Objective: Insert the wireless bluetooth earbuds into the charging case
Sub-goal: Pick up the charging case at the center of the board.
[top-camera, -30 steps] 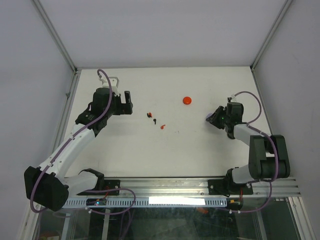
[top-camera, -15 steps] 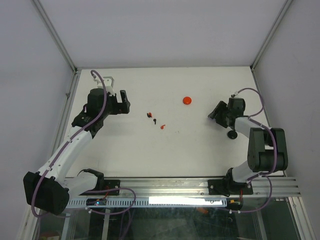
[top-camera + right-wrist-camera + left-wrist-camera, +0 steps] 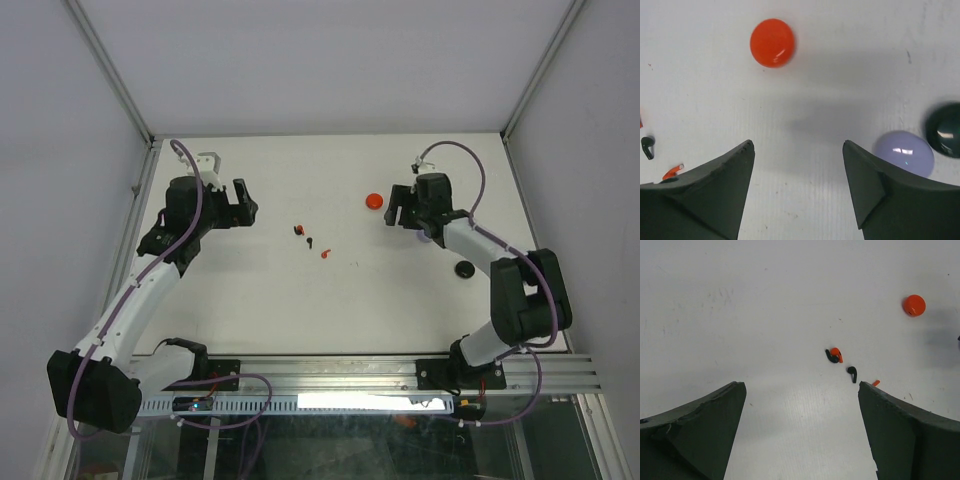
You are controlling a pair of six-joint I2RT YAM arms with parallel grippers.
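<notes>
Well, nearest me on the right, a dark round case (image 3: 465, 269) lies on the table (image 3: 250, 290). Farther in, near the middle, the earbuds (image 3: 310, 242) lie loose in a short diagonal, red and black. A lavender case (image 3: 904, 152) sits close by my right gripper (image 3: 400, 205), its fingers spread and empty. My left gripper (image 3: 245, 203), left of the buds, is spread wide too, holding nothing. Farthest lies the red case (image 3: 374, 201).

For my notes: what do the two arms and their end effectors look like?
The left arm and right arm have white links, black joints and a looping purple cable each. The left end effector and right end effector have dark, wedge-shaped fingers.
</notes>
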